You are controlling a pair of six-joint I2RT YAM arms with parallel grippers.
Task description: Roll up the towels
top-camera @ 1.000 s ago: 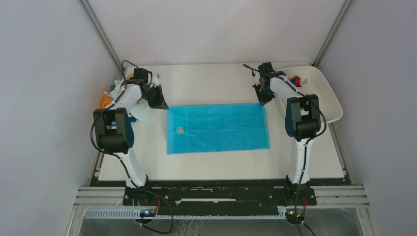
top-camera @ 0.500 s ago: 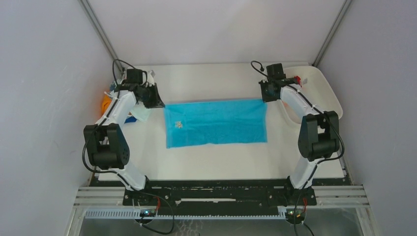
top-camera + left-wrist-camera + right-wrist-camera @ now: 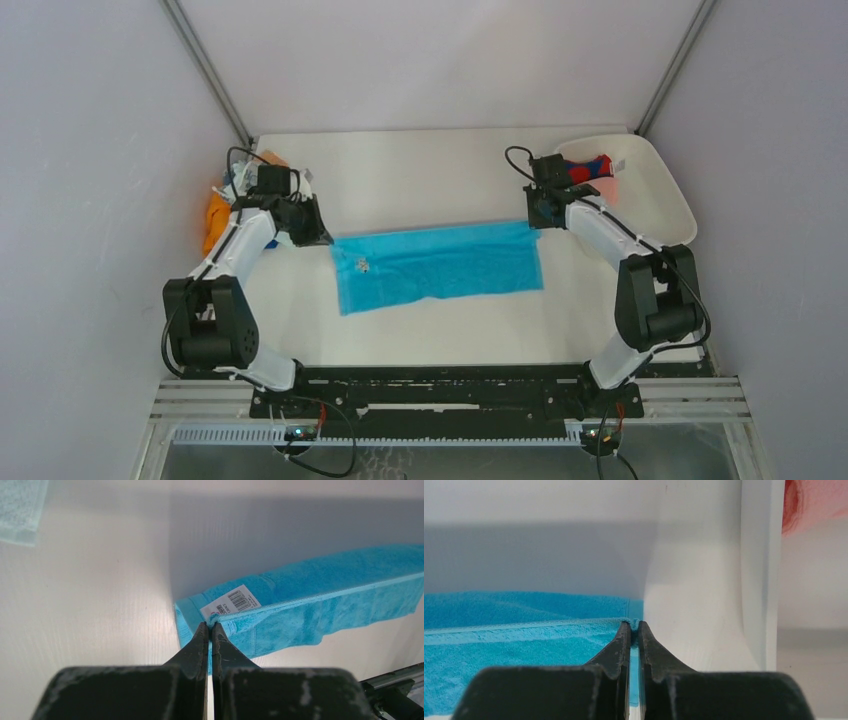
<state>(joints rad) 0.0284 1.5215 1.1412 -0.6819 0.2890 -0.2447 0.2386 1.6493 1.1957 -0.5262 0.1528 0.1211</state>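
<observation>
One blue towel (image 3: 440, 265) is pinched by left pincer (image 3: 210, 625) and right pincer (image 3: 634, 623); tray (image 3: 655, 200) holds maybe two.

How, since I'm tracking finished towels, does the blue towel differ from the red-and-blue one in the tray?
The blue towel stretches wide, unrolled; the red-and-blue towel sits bunched small in the white tray. The left gripper and right gripper pinch the blue towel's far corners; no gripper touches the red-and-blue towel. The blue towel is one colour, the red-and-blue towel two. Both are cloth.
</observation>
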